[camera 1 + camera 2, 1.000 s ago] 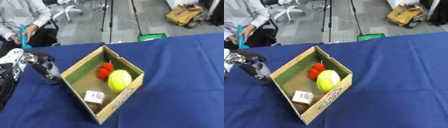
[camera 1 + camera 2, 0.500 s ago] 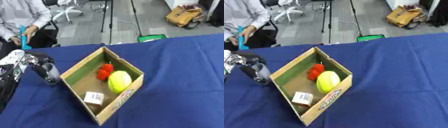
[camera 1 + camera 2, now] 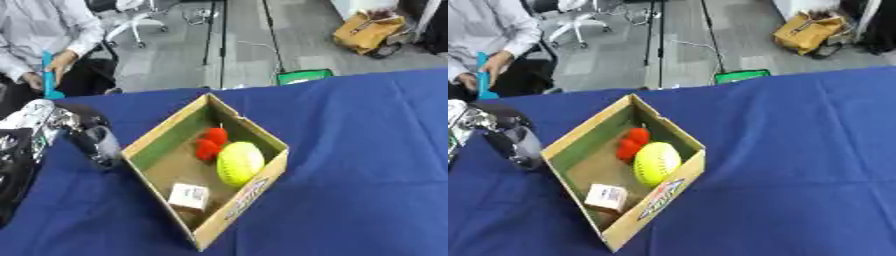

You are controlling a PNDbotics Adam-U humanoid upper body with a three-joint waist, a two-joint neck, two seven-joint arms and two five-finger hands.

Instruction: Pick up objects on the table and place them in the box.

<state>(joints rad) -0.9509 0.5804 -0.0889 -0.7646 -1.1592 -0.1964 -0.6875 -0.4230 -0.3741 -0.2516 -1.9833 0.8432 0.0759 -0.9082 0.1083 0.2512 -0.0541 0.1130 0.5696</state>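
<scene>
An open cardboard box (image 3: 262,170) lies askew on the blue table (image 3: 367,150). Inside it are a yellow-green ball (image 3: 239,163), two small red pieces (image 3: 210,142) and a small white carton (image 3: 190,196). My left hand (image 3: 94,142), black with silver wrapping on the arm, hangs just left of the box's left wall, its fingers (image 3: 522,145) pointing down at the cloth with a translucent grey cup between them. No other loose object shows on the table outside the box. My right hand is in neither view.
A seated person with a teal item (image 3: 48,75) is beyond the table's far left edge, holding the item in their hands. On the floor behind are a green-rimmed bin (image 3: 304,77), a stand pole and a brown bag (image 3: 367,32). Blue cloth spreads wide to the right of the box.
My left hand has stayed at the same height beside the box. The box and its contents have not moved.
</scene>
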